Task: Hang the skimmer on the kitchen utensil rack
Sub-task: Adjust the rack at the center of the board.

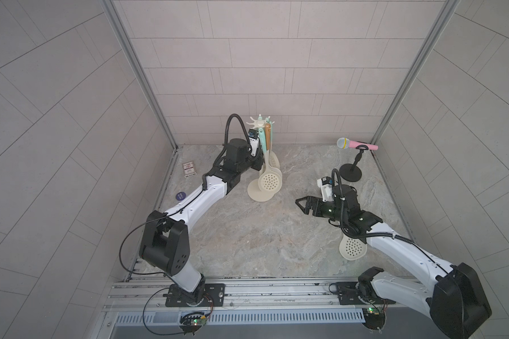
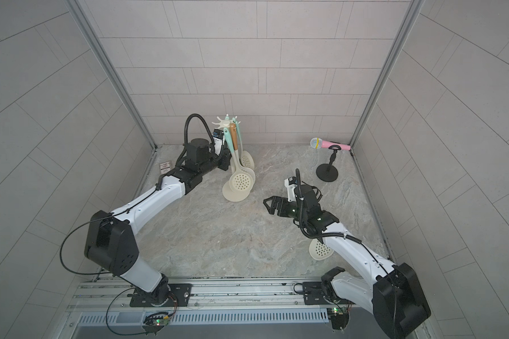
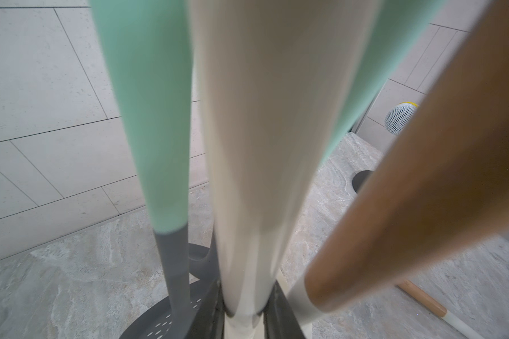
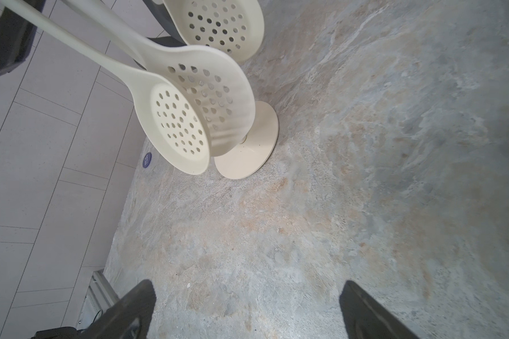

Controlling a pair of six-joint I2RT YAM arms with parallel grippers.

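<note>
Your left claw [image 1: 259,161] clenches the post of the kitchen utensil rack [image 1: 254,123]; your right claw [image 4: 249,287] is released. The skimmer still to be hung lies on the bench [image 1: 247,234].

The counter [image 4: 350,211] looks like matt veined stone, the rack [image 4: 249,164] and skimmer [image 4: 180,126] like smooth matt cream plastic, the brown handle [image 3: 423,190] like bare wood, the mint handle [image 3: 153,117] like matt rubber, and the microphone [image 3: 400,117] has a fine metal mesh head.
</note>
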